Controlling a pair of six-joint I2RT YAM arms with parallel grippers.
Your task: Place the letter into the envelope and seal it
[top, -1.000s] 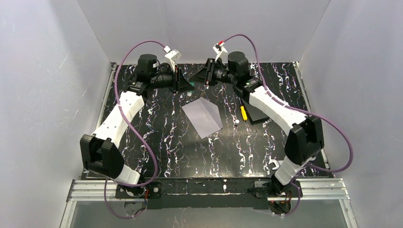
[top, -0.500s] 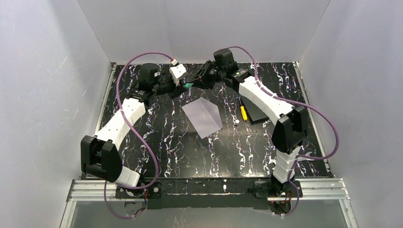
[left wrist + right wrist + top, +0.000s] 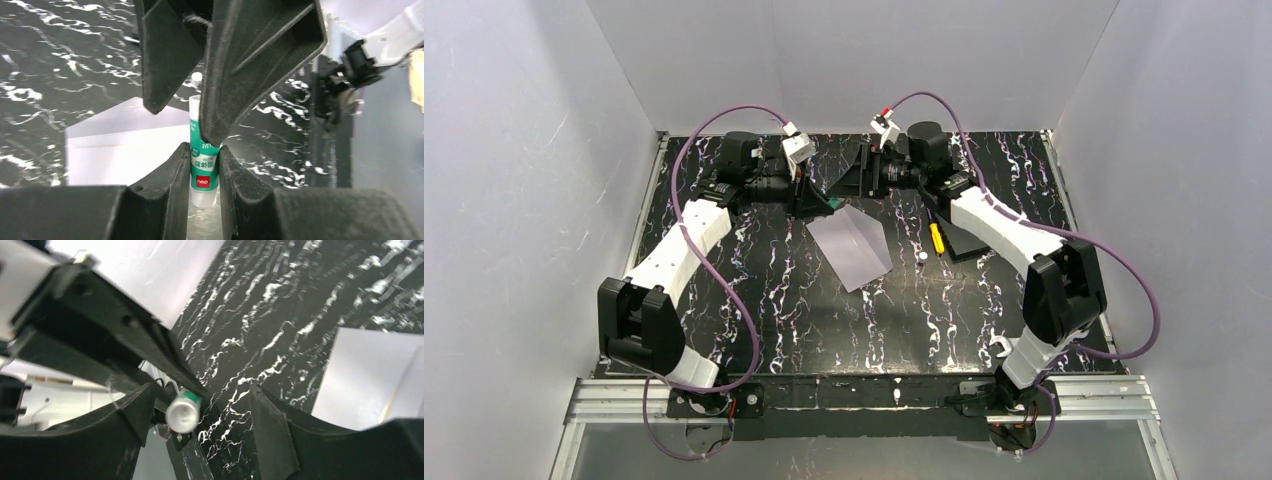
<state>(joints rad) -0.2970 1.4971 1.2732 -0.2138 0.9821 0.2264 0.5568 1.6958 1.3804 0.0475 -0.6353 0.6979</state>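
green-white glue stick in tight pinch of left gripper, lower centre; fingers of right gripper wide apart around its end

Reads as smooth, matt paper: envelope. Shines glossy, black marbling with white veins: table. Looks like smooth plastic under a glossy printed green-and-white label: glue stick. Appears as matt black, faintly ridged plastic: left gripper.

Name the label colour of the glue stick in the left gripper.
The glue stick label is teal-green with a red patch; left wrist view shows it best.
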